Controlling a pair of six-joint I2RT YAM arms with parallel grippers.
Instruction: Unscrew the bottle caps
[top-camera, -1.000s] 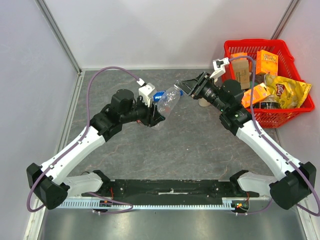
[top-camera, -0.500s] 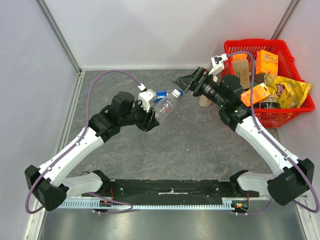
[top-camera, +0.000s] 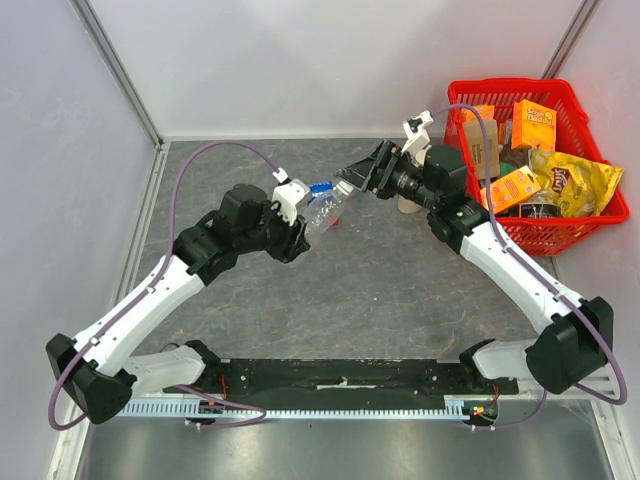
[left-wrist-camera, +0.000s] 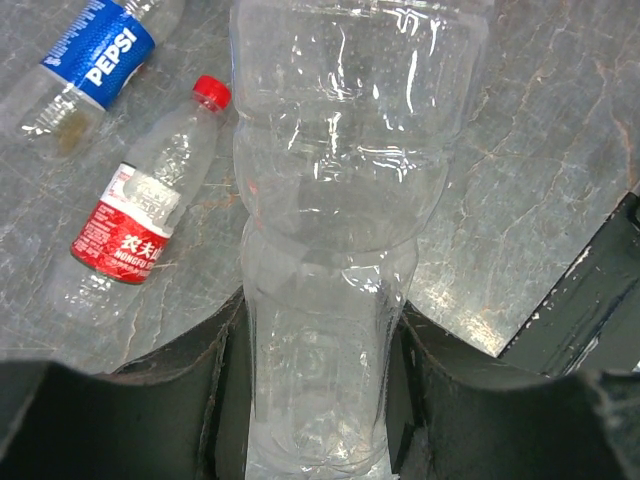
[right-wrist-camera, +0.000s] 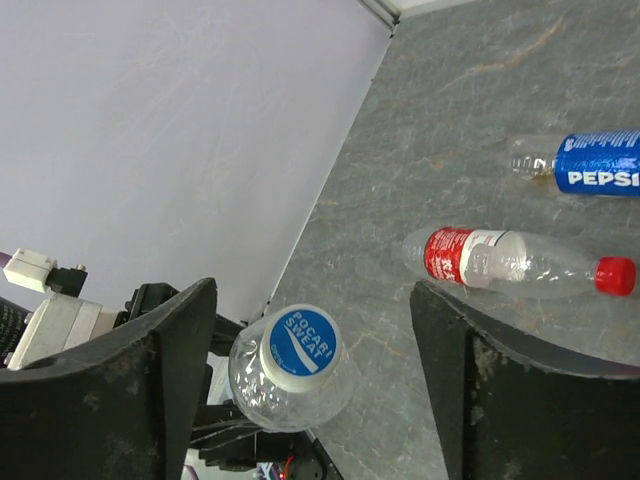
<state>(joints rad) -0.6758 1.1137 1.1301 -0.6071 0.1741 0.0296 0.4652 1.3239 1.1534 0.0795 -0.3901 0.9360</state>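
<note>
My left gripper (left-wrist-camera: 320, 335) is shut on the lower body of the unlabelled clear bottle (left-wrist-camera: 340, 200), which it holds off the table (top-camera: 318, 210). The bottle's cap (right-wrist-camera: 300, 347), white with a blue printed top, sits on its neck and faces the right wrist camera. My right gripper (right-wrist-camera: 312, 300) is open, its fingers (right-wrist-camera: 150, 380) wide on either side of the cap and clear of it. On the table lie the Pepsi bottle (right-wrist-camera: 590, 162) and the red-label bottle (right-wrist-camera: 500, 260) with its red cap (right-wrist-camera: 614, 275). The Pepsi bottle's cap is out of view.
A red basket (top-camera: 600, 215) full of snack boxes and a yellow chips bag (top-camera: 575, 185) stands at the back right. A beige bottle (top-camera: 408, 206) peeks out behind my right arm. Grey walls close in the left and far sides.
My right gripper was shut on the held bottle's cap, then opened and drew back. Both arms have shifted left, and the open right gripper again faces the cap.
</note>
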